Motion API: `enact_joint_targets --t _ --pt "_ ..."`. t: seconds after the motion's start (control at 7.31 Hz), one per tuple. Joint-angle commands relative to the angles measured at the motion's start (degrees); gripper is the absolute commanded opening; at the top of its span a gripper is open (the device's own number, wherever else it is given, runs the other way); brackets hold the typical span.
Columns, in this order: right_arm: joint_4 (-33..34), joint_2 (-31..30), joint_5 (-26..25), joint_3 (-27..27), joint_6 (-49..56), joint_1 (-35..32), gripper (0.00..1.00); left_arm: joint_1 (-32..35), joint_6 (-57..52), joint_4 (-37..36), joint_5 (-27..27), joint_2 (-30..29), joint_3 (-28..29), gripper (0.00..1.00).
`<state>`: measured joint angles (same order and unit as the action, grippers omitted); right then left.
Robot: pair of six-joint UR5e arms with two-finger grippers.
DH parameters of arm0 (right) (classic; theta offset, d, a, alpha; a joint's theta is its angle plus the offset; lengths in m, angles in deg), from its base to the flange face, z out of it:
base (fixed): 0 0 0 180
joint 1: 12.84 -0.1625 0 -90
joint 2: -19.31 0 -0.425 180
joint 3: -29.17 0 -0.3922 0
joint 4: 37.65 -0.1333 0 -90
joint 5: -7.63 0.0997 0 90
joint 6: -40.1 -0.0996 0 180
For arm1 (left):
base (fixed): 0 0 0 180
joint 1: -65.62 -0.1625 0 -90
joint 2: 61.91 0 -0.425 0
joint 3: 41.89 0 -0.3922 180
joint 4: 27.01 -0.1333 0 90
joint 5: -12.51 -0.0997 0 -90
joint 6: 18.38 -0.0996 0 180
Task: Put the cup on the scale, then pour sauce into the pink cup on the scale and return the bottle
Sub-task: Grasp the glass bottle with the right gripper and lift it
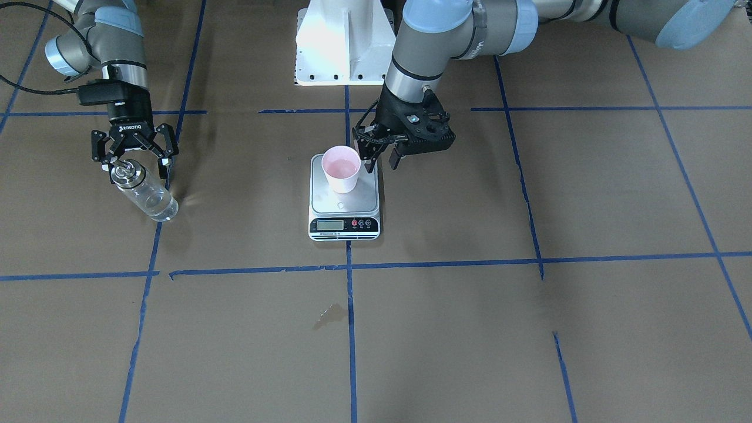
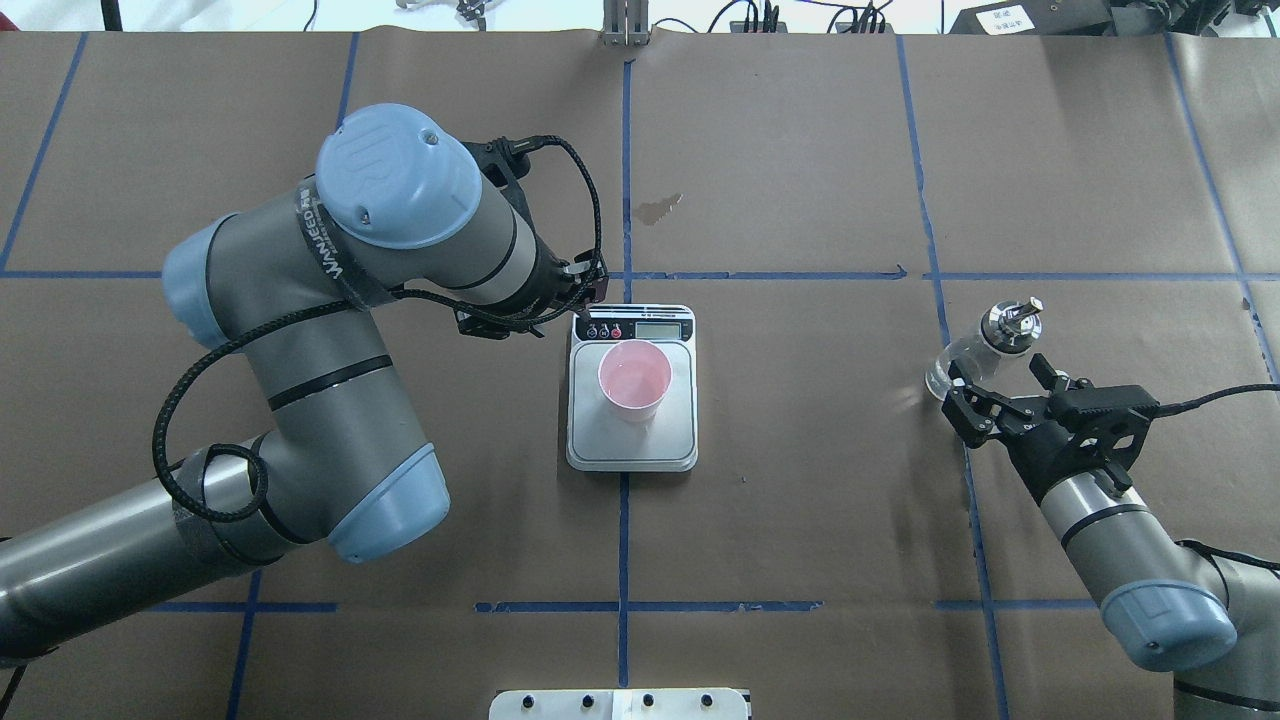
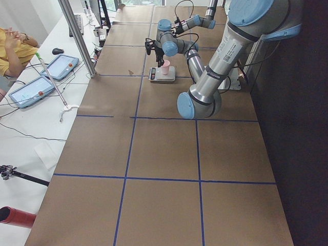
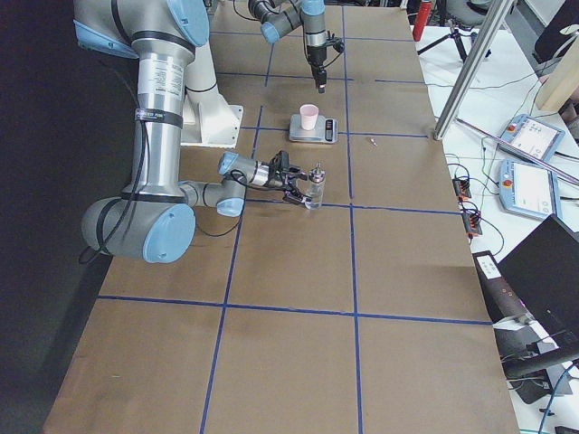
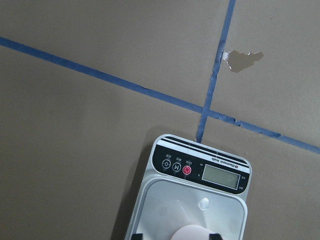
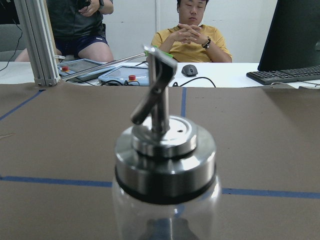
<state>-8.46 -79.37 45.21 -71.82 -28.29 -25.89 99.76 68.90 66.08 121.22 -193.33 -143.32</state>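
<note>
nearest you on the table (image 1: 470, 329) there's a small pale scuff (image 1: 330, 314) in the brown paper, just beside the blue tape line (image 1: 351, 329) that runs away from you. follow that line back and you reach the scale (image 1: 364, 202), its black display strip turned toward you. the cup (image 1: 342, 168) stands upright on the steel platform, in its far half and well inside its edges. its inside is pink, and you can't tell whether anything is in it. the left gripper (image 1: 382, 160) hangs raised beside the cup and slightly nearer you, pointing down, its fingers spread apart and holding nothing. in its wrist view the cup's rim shows low between the two fingertips. off toward the robot's right, well apart from the scale, the bottle (image 1: 147, 197) stands on the table on a tape line, silver spout cap on top. the right gripper (image 1: 139, 166) reaches in level at its neck, fingers wide on either side of the cap, not closed on it. farthest back sits the robot's white base (image 1: 343, 47).
</note>
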Motion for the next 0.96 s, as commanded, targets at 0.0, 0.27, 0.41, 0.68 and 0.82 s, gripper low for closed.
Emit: enact_joint_targets --t 0.0,0.27,0.41,0.68,0.82 --pt "0.07 0.41 0.64 0.71 0.19 -0.92 0.98 -0.04 0.00 -0.02 0.01 0.03 0.00 0.54" --pt "0.16 0.76 2.83 0.71 0.45 -2.67 0.98 -0.04 0.00 -0.02 0.01 -0.06 0.00 0.54" --pt "0.16 1.20 2.93 0.80 0.54 -2.86 0.98 -0.04 0.00 -0.02 0.01 -0.06 0.00 0.54" --pt "0.25 1.47 2.93 1.15 0.54 -2.94 0.98 -0.04 0.00 -0.02 0.01 0.03 0.00 0.54" --pt "0.25 1.55 2.93 1.24 1.24 -3.03 0.98 -0.04 0.00 -0.02 0.01 0.03 0.00 0.54"
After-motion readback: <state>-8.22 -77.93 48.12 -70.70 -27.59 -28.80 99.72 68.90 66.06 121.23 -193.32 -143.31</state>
